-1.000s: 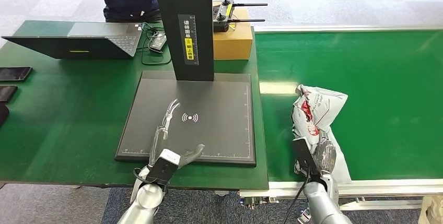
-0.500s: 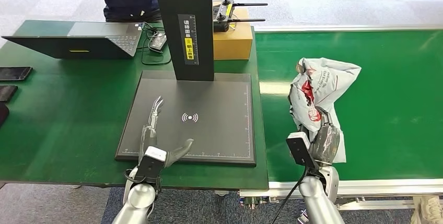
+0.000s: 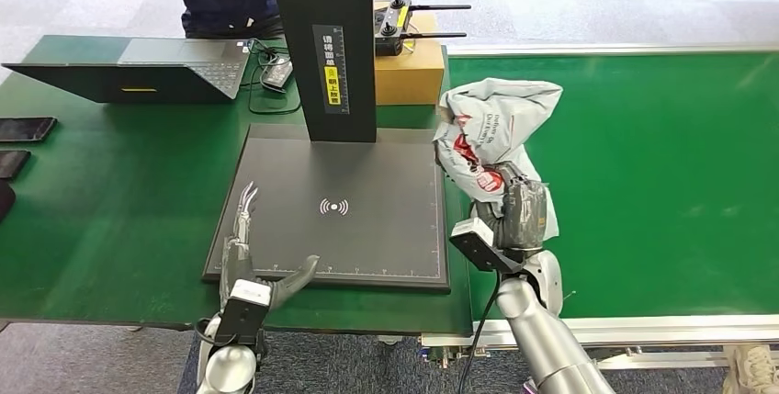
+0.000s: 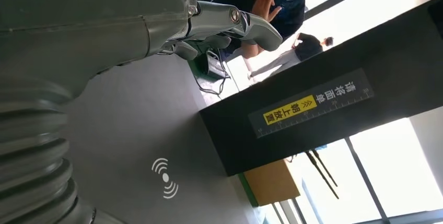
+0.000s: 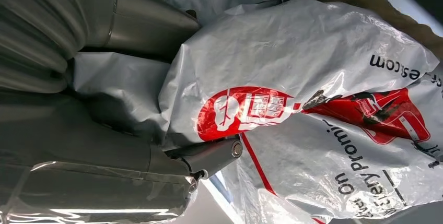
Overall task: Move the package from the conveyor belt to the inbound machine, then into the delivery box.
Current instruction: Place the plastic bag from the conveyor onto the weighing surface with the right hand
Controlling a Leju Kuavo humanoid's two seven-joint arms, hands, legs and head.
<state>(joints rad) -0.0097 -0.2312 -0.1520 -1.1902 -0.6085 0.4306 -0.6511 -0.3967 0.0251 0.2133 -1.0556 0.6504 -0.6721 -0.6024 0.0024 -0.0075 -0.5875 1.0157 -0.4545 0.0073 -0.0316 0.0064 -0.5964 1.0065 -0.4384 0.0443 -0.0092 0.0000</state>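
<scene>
The package (image 3: 491, 128) is a crumpled grey plastic mailer with red print. My right hand (image 3: 520, 213) grips its lower part and holds it up over the seam between the green conveyor belt (image 3: 643, 174) and the black scanner pad (image 3: 377, 174) of the inbound machine. In the right wrist view the bag (image 5: 313, 104) is pressed between the thumb and the fingers (image 5: 209, 156). My left hand (image 3: 246, 245) rests open over the pad's near left corner, fingers stretched out, holding nothing; the left wrist view shows its fingers (image 4: 230, 23) spread above the pad.
The machine's black column (image 3: 323, 40) rises at the pad's far edge. A cardboard box (image 3: 409, 68) with a remote control on it stands behind. A laptop (image 3: 138, 68), cables and phones lie on the left table. A person stands at the far side.
My right hand has carried the package up and to the left, from the belt's near edge toward the scanner pad. My left hand has slid left and nearer along the pad.
</scene>
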